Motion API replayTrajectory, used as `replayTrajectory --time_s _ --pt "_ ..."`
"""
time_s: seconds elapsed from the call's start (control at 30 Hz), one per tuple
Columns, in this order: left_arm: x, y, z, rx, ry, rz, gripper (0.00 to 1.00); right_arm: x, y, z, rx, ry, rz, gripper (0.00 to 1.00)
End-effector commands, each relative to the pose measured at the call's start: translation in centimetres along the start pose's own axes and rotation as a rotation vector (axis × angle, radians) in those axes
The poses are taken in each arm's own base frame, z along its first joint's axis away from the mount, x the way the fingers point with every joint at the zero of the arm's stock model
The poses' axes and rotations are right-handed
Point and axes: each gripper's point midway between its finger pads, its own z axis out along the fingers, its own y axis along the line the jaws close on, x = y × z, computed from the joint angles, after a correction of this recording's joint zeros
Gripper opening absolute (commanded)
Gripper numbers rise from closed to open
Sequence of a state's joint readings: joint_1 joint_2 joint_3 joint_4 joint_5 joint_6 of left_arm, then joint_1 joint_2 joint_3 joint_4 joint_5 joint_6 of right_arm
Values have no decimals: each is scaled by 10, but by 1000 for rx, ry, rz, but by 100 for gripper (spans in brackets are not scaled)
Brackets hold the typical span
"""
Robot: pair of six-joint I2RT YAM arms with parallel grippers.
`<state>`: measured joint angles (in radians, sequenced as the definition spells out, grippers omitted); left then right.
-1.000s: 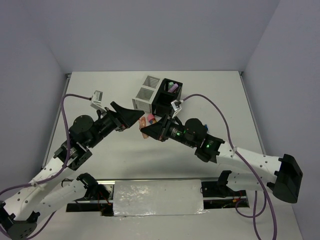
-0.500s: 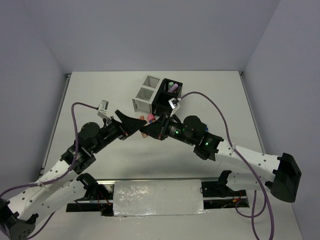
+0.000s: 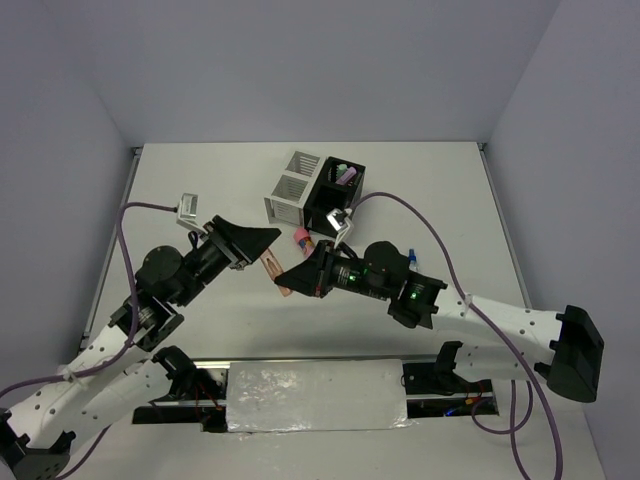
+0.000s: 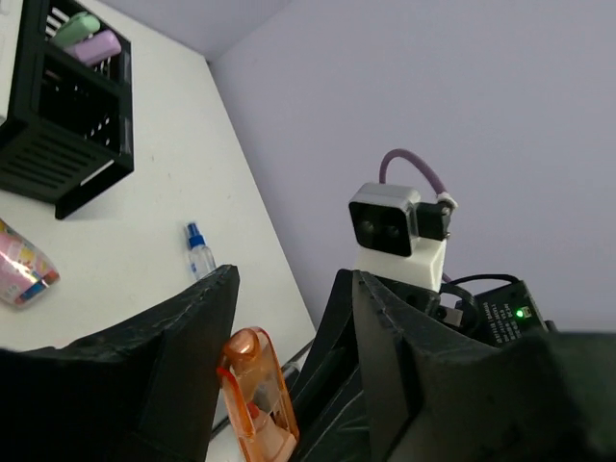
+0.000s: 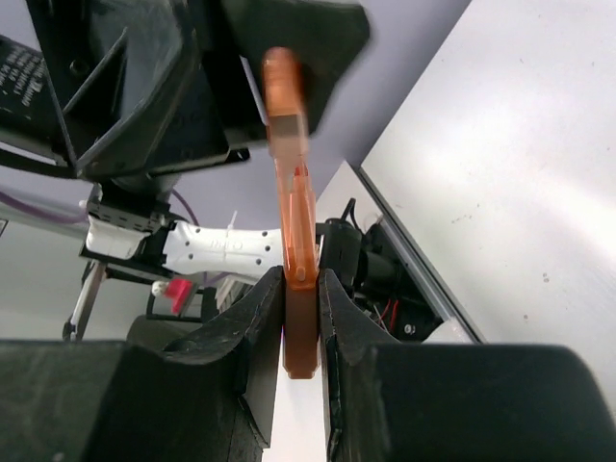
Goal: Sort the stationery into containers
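Note:
My right gripper [image 3: 292, 279] [image 5: 300, 289] is shut on an orange highlighter [image 3: 272, 267] [image 5: 289, 173] and holds it by its base above the table. Its capped end reaches between the fingers of my left gripper [image 3: 268, 240] [image 4: 289, 289], which is open; the highlighter [image 4: 258, 395] lies close to the left finger there. The white container [image 3: 292, 188] and the black container [image 3: 335, 195] [image 4: 58, 144] stand side by side at the back. Purple and green pens [image 3: 345, 172] [image 4: 91, 38] stand in the black one. A stubby pink tube [image 3: 299, 237] [image 4: 24, 274] lies in front of the containers.
A small clear bottle with a blue cap [image 4: 199, 252] lies on the table to the right of the black container. The two arms cross the middle of the table, their grippers meeting. Purple cables loop off both wrists.
Both grippers met over the items in front of the containers. The right gripper has since pulled nearer and left with the orange highlighter in it. The left gripper has drawn back left.

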<state>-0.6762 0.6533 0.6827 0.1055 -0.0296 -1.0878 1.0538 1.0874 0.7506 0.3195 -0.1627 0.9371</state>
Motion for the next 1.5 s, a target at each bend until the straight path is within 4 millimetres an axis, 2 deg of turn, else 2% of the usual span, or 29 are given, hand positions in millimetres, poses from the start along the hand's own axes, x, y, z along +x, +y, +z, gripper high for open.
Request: replayTrajectory --time_s 0.0,0.17,0.23,0.27,0.33,0.43,0.53,0.93,1.27,1.37,1.4,1.47 --pt "-23 -26 -5 69 -76 57 62 -7 21 -9 -65 -30 -17 0" --pt "-17 -22 -5 72 -56 61 39 -12 31 -11 -85 -35 -36 0" --pt "-15 -20 -5 67 -52 63 33 -13 35 -12 -97 -40 -44 0" --pt "-13 -19 -4 67 -44 63 26 -15 37 -12 -100 -42 -46 0" --pt "-10 -16 -3 61 -34 63 23 -16 40 -13 -110 -48 -55 0" --pt "-7 -13 0 51 -20 63 8 -19 45 -14 -120 -56 -71 0" --pt "-5 -9 2 36 -12 55 0 -23 50 -15 -130 -72 -89 0" --pt "3 3 2 21 -5 17 0 -36 67 -22 -201 -143 -137 0" --pt "7 3 0 46 -1 11 0 -48 74 -10 -203 -174 -163 0" --pt "8 4 -2 55 -5 11 0 -56 77 -4 -197 -195 -177 0" --pt "9 5 -3 55 -5 13 0 -62 85 -4 -211 -210 -188 0" --pt "12 9 -3 52 -1 16 0 -69 83 3 -191 -221 -207 0"
